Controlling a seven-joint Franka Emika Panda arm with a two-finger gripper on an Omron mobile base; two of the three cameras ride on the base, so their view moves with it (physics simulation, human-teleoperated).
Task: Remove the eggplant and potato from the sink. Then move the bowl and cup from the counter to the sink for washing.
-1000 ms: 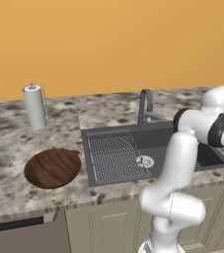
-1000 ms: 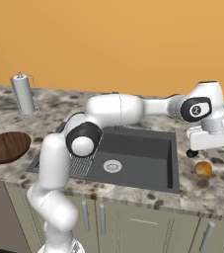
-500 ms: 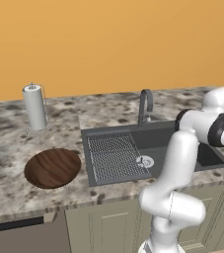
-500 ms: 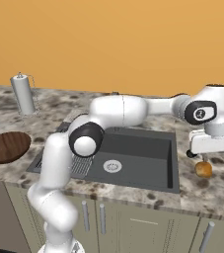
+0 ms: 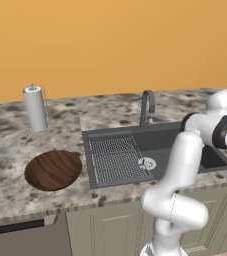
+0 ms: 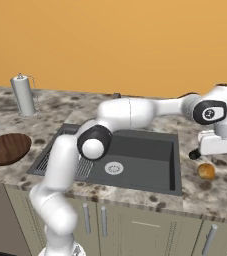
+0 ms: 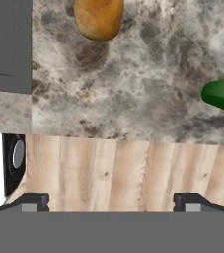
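The orange-tan potato (image 7: 98, 17) (image 6: 206, 171) lies on the speckled counter (image 7: 133, 94) just right of the sink (image 6: 135, 150). A small nearly black lump, apparently the eggplant (image 6: 195, 155), sits beside the sink's right rim. My gripper (image 6: 221, 152) (image 7: 108, 205) hangs open and empty above the counter's front edge, near the potato. A green cup (image 7: 223, 94) shows at the right edge of the hand view. The brown wooden bowl (image 5: 53, 170) (image 6: 6, 148) rests on the counter left of the sink.
A paper towel roll (image 5: 35, 107) stands behind the bowl. The curved faucet (image 5: 146, 107) rises behind the basin, with the silver drain (image 5: 146, 163) in its floor. Wooden floor (image 7: 123, 168) lies below the counter edge.
The hand has drifted a little to the right and lower above the counter right of the sink. The jaws stayed open. The potato and bowl have not moved.
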